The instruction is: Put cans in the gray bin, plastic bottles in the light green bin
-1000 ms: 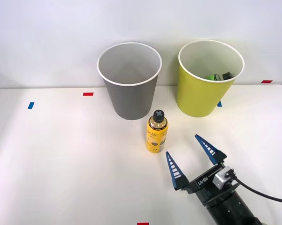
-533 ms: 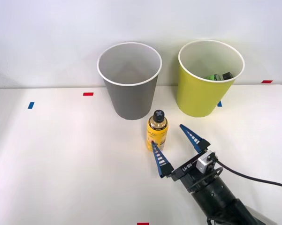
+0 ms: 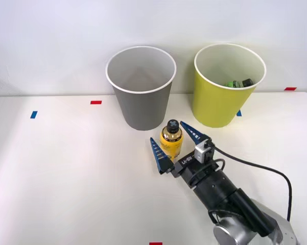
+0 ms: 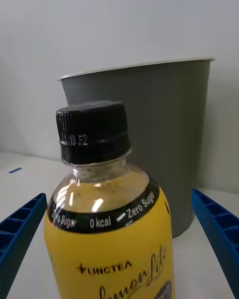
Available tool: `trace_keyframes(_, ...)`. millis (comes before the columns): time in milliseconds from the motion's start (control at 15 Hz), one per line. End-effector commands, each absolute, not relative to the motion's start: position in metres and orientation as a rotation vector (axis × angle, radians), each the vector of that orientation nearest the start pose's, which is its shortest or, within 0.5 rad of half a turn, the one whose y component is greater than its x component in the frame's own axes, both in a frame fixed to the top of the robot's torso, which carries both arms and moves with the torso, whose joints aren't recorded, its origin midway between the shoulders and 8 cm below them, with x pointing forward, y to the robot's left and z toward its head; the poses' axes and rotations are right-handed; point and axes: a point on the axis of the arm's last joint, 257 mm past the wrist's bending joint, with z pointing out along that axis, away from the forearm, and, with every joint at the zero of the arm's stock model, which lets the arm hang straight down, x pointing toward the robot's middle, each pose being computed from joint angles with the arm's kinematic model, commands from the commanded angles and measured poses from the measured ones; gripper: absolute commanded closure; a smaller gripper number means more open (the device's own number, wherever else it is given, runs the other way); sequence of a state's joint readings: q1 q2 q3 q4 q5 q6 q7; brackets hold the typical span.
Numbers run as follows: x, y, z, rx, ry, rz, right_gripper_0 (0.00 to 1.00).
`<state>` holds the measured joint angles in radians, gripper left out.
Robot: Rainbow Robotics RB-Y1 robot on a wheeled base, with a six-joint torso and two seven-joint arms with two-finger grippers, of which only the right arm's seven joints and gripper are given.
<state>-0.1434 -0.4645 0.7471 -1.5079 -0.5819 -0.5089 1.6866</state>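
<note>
A smooth yellow-labelled bottle (image 3: pixel 171 141) with ribbed black cap stands upright before the gray bin (image 3: pixel 141 88), between the right gripper's (image 3: pixel 174 144) spread fingers.

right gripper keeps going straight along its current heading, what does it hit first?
Likely the yellow-label bottle: it stands upright between the open fingers of the right gripper, dead centre in the wrist view. The gray bin is right behind it.
</note>
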Motion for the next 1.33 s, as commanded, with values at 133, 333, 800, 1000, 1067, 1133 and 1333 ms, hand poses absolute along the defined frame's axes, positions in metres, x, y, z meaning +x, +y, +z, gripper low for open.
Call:
trace_keyframes(133,0.464,-0.032,-0.202,-0.41,1.296,0.532,0.0)
trace_keyframes(333,0.464,-0.038,-0.21,-0.421,1.309,0.51,0.0)
trace_keyframes(800,0.463,-0.036,-0.22,-0.383,1.291,0.509,0.0)
trace_keyframes(1000,0.464,-0.034,-0.217,-0.385,1.284,0.507,0.0)
trace_keyframes(1067,0.464,-0.034,-0.217,-0.388,1.283,0.503,0.0)
trace_keyframes(1133,0.465,-0.035,-0.218,-0.394,1.282,0.496,0.0)
trace_keyframes(1333,0.464,-0.037,-0.219,-0.419,1.276,0.47,0.03)
